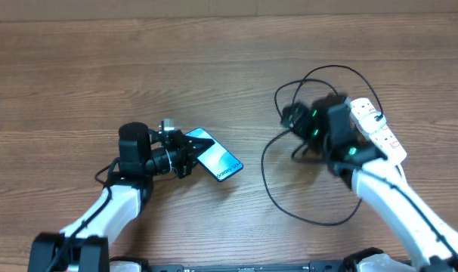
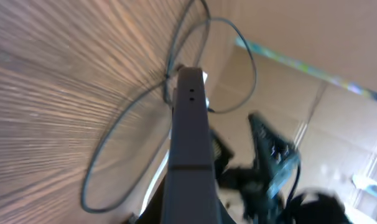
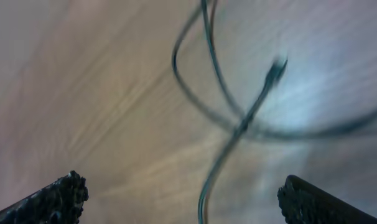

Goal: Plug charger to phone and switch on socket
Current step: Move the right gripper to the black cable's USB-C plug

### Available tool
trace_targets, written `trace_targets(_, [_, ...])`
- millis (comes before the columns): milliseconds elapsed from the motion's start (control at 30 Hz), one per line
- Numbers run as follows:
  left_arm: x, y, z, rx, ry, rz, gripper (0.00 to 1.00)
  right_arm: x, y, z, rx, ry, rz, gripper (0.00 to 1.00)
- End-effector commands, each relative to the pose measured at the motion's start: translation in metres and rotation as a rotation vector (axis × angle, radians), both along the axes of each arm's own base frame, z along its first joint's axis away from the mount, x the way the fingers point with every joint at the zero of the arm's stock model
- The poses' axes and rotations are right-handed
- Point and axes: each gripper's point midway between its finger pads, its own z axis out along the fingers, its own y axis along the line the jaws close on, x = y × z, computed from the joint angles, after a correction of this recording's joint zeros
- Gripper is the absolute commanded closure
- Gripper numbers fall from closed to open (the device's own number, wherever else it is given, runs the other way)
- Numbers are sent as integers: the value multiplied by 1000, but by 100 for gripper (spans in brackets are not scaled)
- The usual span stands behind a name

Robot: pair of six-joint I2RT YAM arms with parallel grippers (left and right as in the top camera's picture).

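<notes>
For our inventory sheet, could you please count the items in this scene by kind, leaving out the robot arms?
phone: 1
charger cable: 1
power strip: 1
Total: 3

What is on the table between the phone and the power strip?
Overhead view: past the phone, bare table, then the looped charger cable, with the open right gripper above it beside the power strip.
</notes>
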Motion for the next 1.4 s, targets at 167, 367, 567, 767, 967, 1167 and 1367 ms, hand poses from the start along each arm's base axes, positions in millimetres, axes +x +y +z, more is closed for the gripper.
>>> trace_targets(167, [-5,-14,34,-153,-7,-114,96,45,-24,-56,-154,253,25,7])
trace_targets(367, [-10,-16,35,-165,-4,-142,96,50,-25,-96,-100,359,-114,30])
trace_targets(567, [-10,-16,35,-166,-4,-143,96,50,-22,-116,-60,397,-177,51])
trace_targets(767, [-10,-16,35,-166,-4,-144,96,44,-16,-131,-77,433,-160,69])
trace_targets(967, [-10,-16,35,-166,-4,-144,96,38,-13,-144,-86,468,-150,90])
trace_targets(1167, [-14,-17,37,-176,-3,-168,96,67,-15,-117,-151,357,-26,96])
trace_targets(1367, [-13,-16,37,-159,-44,-172,96,74,-18,-44,-191,302,66,96])
